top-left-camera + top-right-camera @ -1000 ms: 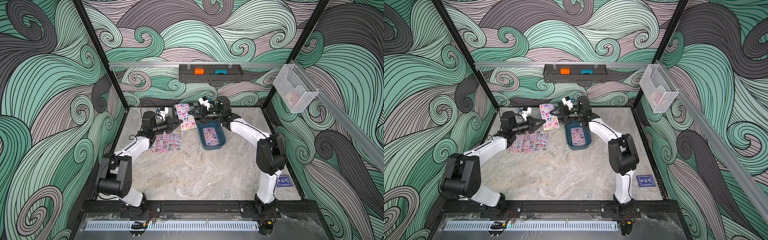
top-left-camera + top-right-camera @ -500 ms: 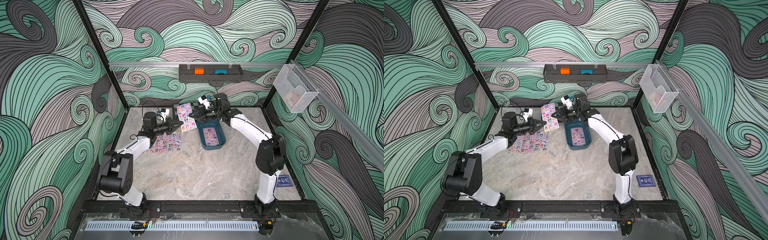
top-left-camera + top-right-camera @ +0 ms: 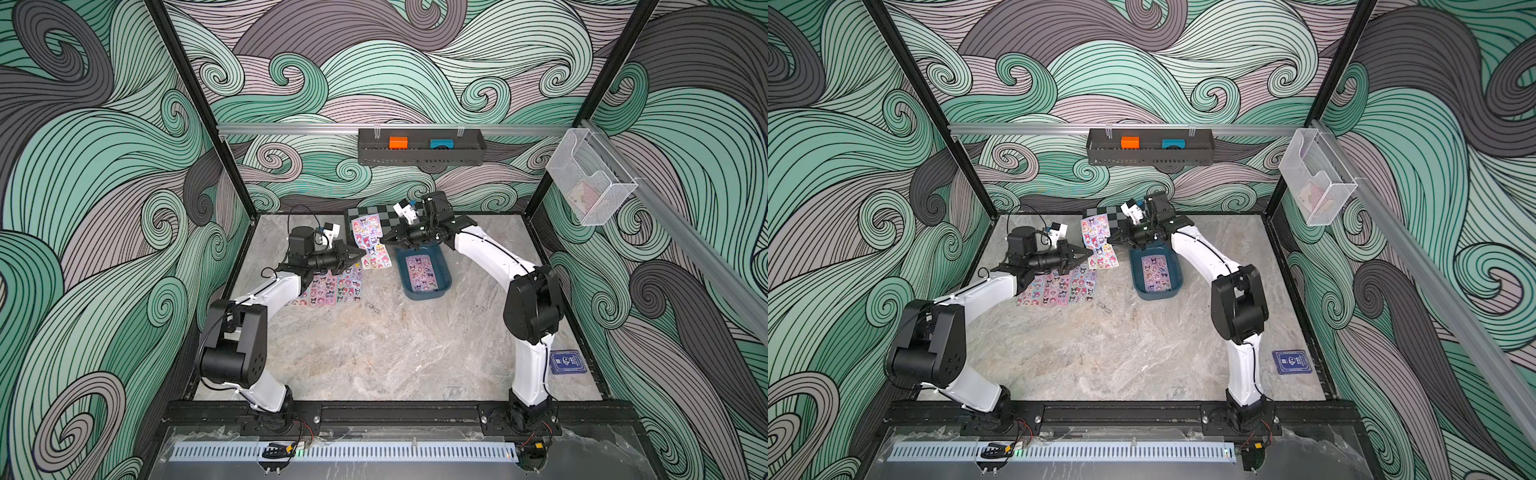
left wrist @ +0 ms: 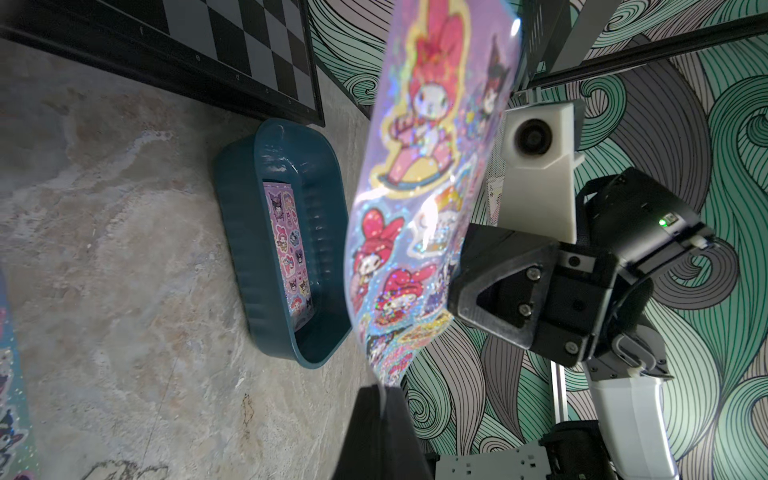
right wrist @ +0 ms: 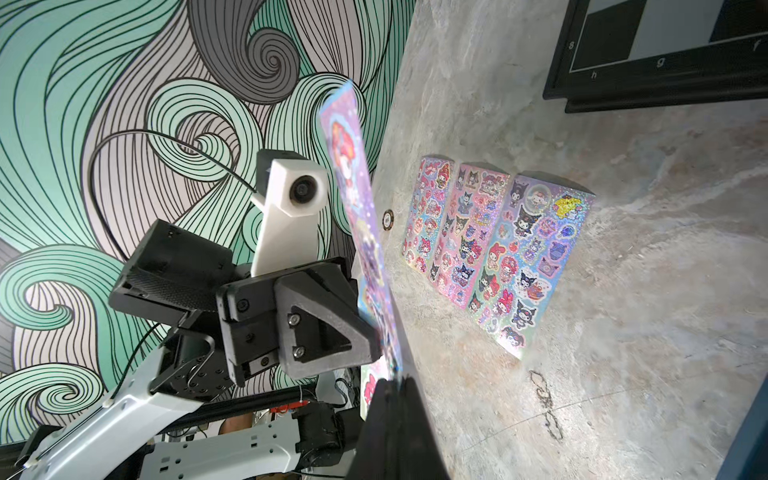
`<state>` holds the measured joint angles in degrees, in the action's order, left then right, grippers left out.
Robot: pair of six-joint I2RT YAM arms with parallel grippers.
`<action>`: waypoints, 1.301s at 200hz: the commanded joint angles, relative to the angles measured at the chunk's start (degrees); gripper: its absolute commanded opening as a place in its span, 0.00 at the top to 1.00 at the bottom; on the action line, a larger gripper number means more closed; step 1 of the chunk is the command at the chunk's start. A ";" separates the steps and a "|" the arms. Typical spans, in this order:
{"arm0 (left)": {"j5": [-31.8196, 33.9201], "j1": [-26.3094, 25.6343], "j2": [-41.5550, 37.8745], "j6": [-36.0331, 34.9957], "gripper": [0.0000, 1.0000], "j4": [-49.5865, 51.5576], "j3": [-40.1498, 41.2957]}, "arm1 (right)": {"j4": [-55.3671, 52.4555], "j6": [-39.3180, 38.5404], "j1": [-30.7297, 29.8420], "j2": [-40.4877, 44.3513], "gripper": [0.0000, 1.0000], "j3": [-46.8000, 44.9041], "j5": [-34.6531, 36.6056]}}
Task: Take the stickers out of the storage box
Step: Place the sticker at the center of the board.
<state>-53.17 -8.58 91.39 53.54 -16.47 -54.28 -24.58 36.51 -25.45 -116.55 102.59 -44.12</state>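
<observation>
One sticker sheet (image 3: 371, 241) hanging above the bench (image 3: 395, 345) near its back edge, pinched at opposite margins: left pincer (image 3: 363, 252) closed on one side, right pincer (image 3: 384, 240) clamped tight on the other. Three more sheets (image 3: 332, 286) flat toward the back left corner; another sheet (image 3: 420, 272) flat inside the tub (image 3: 426, 295), just beside the chessboard (image 3: 388, 215). Likely feather-light, floppy, glossy and slick; best nipped at a short margin, peeled up gently to avoid creasing.
</observation>
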 commanded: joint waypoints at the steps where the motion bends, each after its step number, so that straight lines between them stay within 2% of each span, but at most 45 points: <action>1: -0.79 0.95 0.48 -3.43 0.73 2.87 -0.39 | -1.88 -1.68 -0.49 -0.34 1.00 2.01 0.64; 15: -0.81 1.66 0.64 -4.40 0.70 4.67 -0.22 | -2.52 -2.01 -0.44 -0.42 1.00 1.94 0.87; 38: -0.49 2.62 0.39 -6.53 0.61 7.14 0.67 | -2.88 -2.15 -0.63 -0.93 1.00 0.61 0.83; 71: 1.74 3.56 0.54 -9.57 0.60 9.81 3.33 | -2.89 -2.57 -1.35 -4.19 1.00 -1.51 1.52; 125: 1.92 3.93 -0.45 -11.78 0.60 9.80 7.20 | -2.87 -2.23 -2.88 -11.22 1.00 0.77 1.87; 170: 6.80 3.86 -4.42 -17.34 0.60 10.93 11.07 | -4.72 -3.51 -3.65 -13.64 1.00 1.67 6.54; 214: 6.44 3.30 -4.39 -20.35 0.60 8.25 13.33 | -7.31 -6.18 -1.38 -13.01 1.00 -0.64 11.05; 260: 5.96 3.21 -3.49 -22.36 0.60 9.10 13.23 | -10.77 -7.92 -1.92 -14.82 1.00 0.89 15.26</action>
<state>-47.03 -5.06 87.90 34.06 -7.25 -41.06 -32.36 30.68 -26.48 -130.19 102.43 -32.62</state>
